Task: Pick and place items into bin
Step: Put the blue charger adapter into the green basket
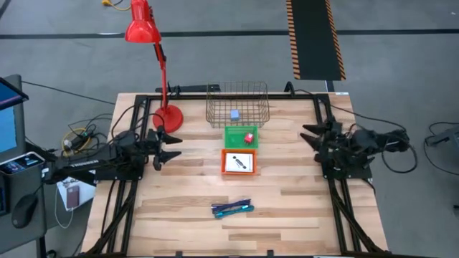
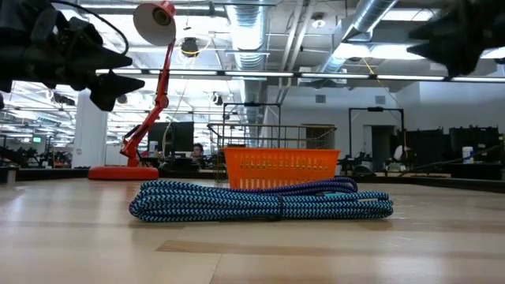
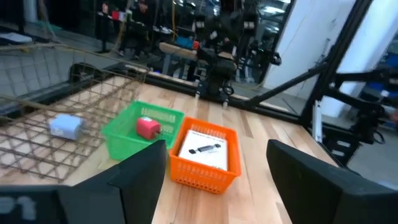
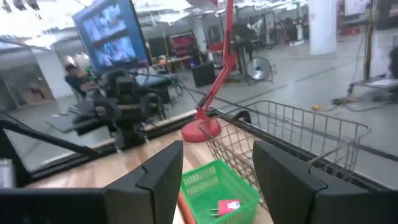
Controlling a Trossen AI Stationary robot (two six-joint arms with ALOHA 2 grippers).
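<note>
A white card with a black mark lies in a small orange basket at the table's middle. Just beyond it, a red block lies in a green basket. A blue-grey block sits in the wire bin at the far edge. A coiled blue-green braided cord lies on the table near the front. My left gripper hovers open at the left, pointing level toward the baskets. My right gripper hovers open at the right, also clear of everything.
A red desk lamp stands with its round base at the far left, just beyond my left gripper; its arm leans over the table's far-left corner. Black frame rails run along both sides. Bare wood lies around the cord.
</note>
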